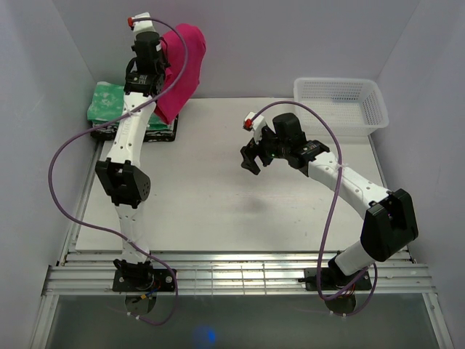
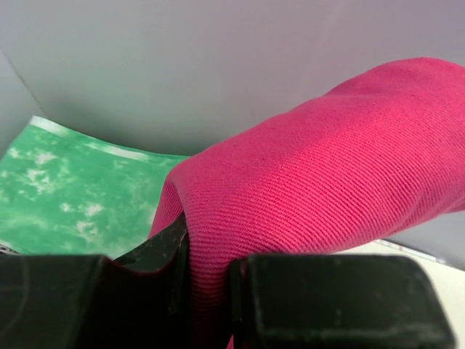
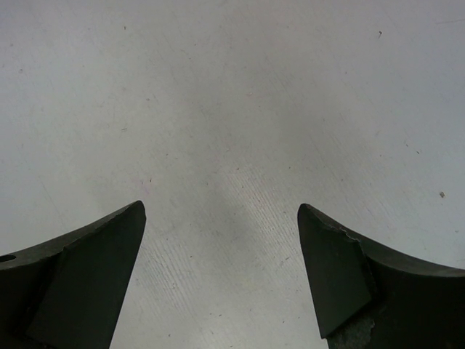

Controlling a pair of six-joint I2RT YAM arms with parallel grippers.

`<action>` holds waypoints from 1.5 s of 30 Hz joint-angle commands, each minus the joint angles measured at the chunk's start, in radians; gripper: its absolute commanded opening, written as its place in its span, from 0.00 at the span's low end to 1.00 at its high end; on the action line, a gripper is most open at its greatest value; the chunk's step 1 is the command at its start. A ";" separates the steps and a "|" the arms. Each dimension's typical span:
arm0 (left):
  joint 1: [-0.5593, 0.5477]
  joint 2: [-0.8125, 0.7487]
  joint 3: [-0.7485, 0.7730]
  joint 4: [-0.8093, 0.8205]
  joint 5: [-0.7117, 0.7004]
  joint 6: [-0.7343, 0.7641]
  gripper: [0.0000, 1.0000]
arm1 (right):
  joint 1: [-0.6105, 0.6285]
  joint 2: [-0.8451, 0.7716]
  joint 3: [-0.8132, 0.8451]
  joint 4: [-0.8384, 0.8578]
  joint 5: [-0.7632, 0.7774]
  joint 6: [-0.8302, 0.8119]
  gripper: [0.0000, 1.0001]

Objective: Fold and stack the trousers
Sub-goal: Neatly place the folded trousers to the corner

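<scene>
A folded green-and-white cloth (image 1: pixel 109 102) lies at the far left corner of the white table (image 1: pixel 218 189), on a flat black base (image 1: pixel 163 136). 1 white mesh basket (image 1: pixel 338 81) stands at the far right corner, well apart from the cloth. Metal rails (image 1: pixel 240 276) run along the near edge

- Trousers (image 1: pixel 185 65): bright magenta-pink all over, plain, no print, and up close just a fine diagonal weave.
- Cloth (image 1: pixel 109 102): green, mottled with white blotches, with a white band along one edge.
- Basket (image 1: pixel 338 116): white, open mesh.
- Table (image 1: pixel 218 203): pale grey-white, dotted with tiny dark flecks.
- Left arm (image 1: pixel 125 142) and right arm (image 1: pixel 347 182): white links, black joints, a red cap near each wrist.
- Cables (image 1: pixel 51 173): purple.
- Left gripper (image 2: pixel 209 280) and right gripper (image 3: pixel 221 218): black to charcoal, unpatterned.
- Walls (image 1: pixel 290 36): pale lavender-grey.
</scene>
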 commanded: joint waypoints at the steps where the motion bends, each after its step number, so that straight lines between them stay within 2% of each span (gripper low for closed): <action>1: 0.092 -0.114 -0.001 0.132 -0.069 0.015 0.00 | 0.004 0.008 0.016 0.015 -0.014 0.006 0.90; 8: 0.224 -0.090 -0.126 0.092 0.041 -0.066 0.00 | 0.005 0.027 0.025 0.009 -0.015 0.008 0.90; 12: 0.305 -0.071 -0.186 0.052 0.075 -0.172 0.00 | 0.005 0.034 0.028 0.006 -0.015 0.006 0.90; 17: 0.384 -0.013 -0.187 0.032 0.098 -0.247 0.00 | 0.007 0.031 0.021 0.003 -0.012 0.002 0.90; 23: 0.462 0.085 -0.153 0.039 0.182 -0.217 0.00 | 0.007 0.039 0.017 0.001 -0.020 0.002 0.90; 24: 0.465 0.096 -0.162 0.048 0.190 -0.200 0.13 | 0.007 0.040 0.019 0.000 -0.021 0.003 0.90; 27: 0.487 0.154 -0.171 0.069 0.228 -0.151 0.26 | 0.011 0.048 0.028 -0.005 -0.018 0.002 0.90; 28: 0.497 0.170 -0.170 0.077 0.222 -0.126 0.41 | 0.011 0.051 0.034 -0.009 -0.017 0.000 0.90; 30: 0.508 0.193 -0.156 0.088 0.224 -0.080 0.58 | 0.011 0.050 0.037 -0.013 -0.011 -0.006 0.90; 31: 0.525 0.190 -0.160 0.091 0.244 -0.050 0.75 | 0.011 0.050 0.037 -0.014 -0.009 -0.009 0.90; 33: 0.546 0.155 -0.173 0.101 0.337 -0.008 0.87 | 0.011 0.051 0.037 -0.010 -0.012 -0.009 0.90; 34: 0.565 0.136 -0.177 0.106 0.444 0.048 0.94 | 0.011 0.059 0.040 -0.013 -0.014 -0.009 0.90; 39: 0.576 0.018 -0.173 0.066 0.596 0.249 0.97 | 0.011 0.085 0.068 -0.028 -0.043 0.008 0.90; 41: 0.570 -0.031 -0.170 0.028 0.697 0.317 0.96 | 0.011 0.091 0.073 -0.025 -0.049 0.011 0.90; 43: 0.528 -0.068 -0.182 -0.041 0.721 0.367 0.96 | 0.013 0.100 0.082 -0.023 -0.057 0.017 0.90; 45: 0.488 -0.095 -0.246 -0.060 0.678 0.417 0.95 | 0.011 0.106 0.099 -0.034 -0.057 0.023 0.90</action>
